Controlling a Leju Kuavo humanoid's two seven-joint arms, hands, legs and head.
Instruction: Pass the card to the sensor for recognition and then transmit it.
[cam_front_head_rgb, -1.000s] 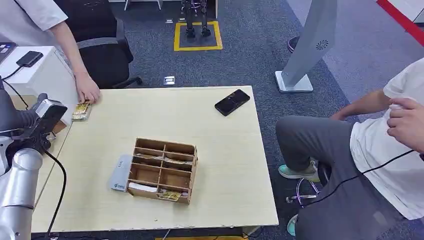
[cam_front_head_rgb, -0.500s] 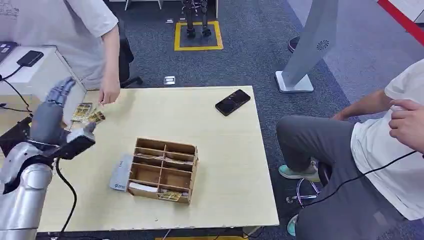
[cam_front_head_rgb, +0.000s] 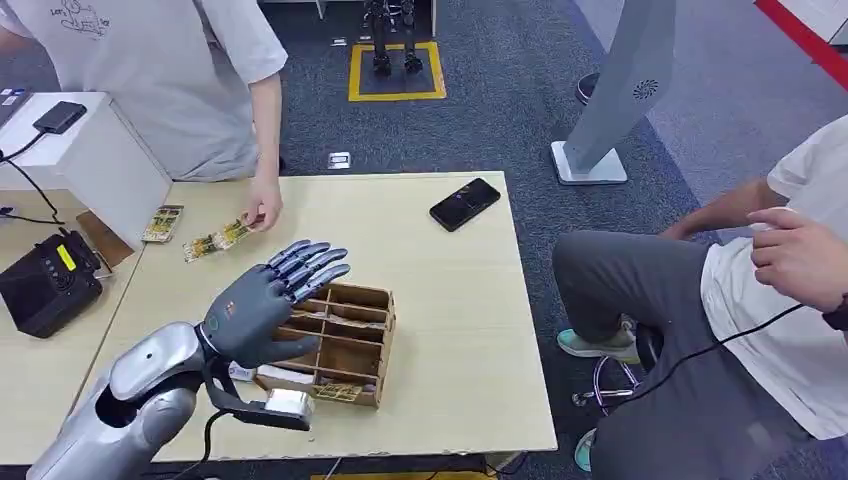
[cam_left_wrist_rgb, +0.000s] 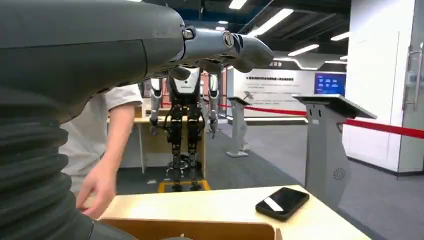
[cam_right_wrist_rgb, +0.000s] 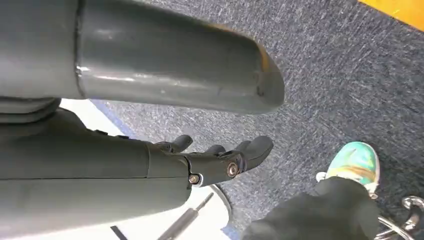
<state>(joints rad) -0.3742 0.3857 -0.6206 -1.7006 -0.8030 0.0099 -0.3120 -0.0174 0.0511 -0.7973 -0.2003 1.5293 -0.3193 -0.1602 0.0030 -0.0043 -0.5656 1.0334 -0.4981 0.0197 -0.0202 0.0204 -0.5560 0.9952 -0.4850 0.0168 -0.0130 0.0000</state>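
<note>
The card (cam_front_head_rgb: 228, 236) was held up over the worktop (cam_front_head_rgb: 440, 320) beyond and left of the wooden box (cam_front_head_rgb: 330, 342), pinched at its right end by a person's hand (cam_front_head_rgb: 264, 212). The left robot hand (cam_front_head_rgb: 268, 305) hovered over the box's far-left corner, fingers spread and holding nothing. A phone (cam_front_head_rgb: 465, 203) lay past the box, well apart. The right robot hand (cam_right_wrist_rgb: 215, 160) hung over carpet, fingers loosely extended, empty.

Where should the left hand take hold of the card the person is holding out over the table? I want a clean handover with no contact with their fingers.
Take the card by its free end, the one pointing away from the person's hand. The person pinches the other end, so the left hand, open above the wooden organizer, should probably approach from its own left.
</note>
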